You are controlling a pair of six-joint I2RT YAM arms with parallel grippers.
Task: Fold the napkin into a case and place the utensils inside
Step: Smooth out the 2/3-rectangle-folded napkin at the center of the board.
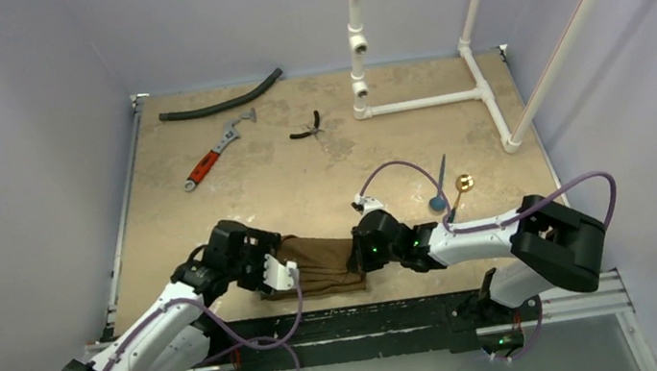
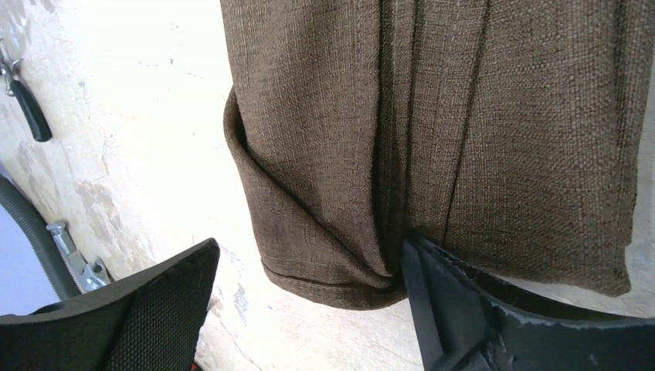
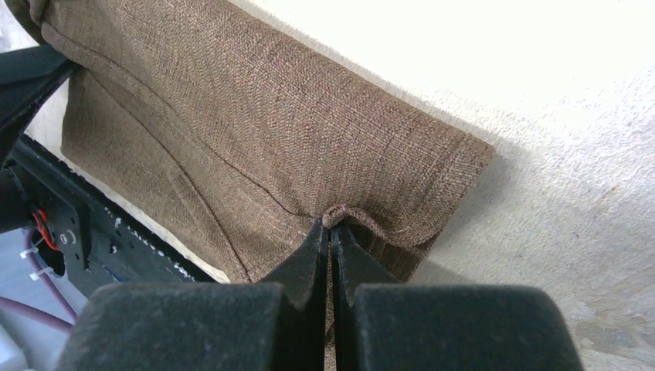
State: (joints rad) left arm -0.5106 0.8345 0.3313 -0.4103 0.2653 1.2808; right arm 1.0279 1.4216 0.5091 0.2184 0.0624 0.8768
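The dark-brown napkin (image 1: 321, 262) lies folded into a narrow band near the table's front edge, between my two grippers. My left gripper (image 1: 281, 276) is at its left end, open; in the left wrist view the napkin (image 2: 432, 116) has its rounded fold between the spread fingers (image 2: 154, 309), the right one touching the cloth. My right gripper (image 3: 331, 226) is shut on a small pinch of the napkin's hem (image 3: 270, 139) at its right end. The utensils lie right of the cloth: a blue-bowled spoon (image 1: 438, 201) and a gold-bowled piece (image 1: 464, 183) with a dark thin handle.
At the back lie a black hose (image 1: 220, 100), a red-handled wrench (image 1: 214, 155) and small black pliers (image 1: 308, 129). A white pipe frame (image 1: 420, 103) stands at the back right. The black front rail (image 1: 344, 324) runs just below the napkin.
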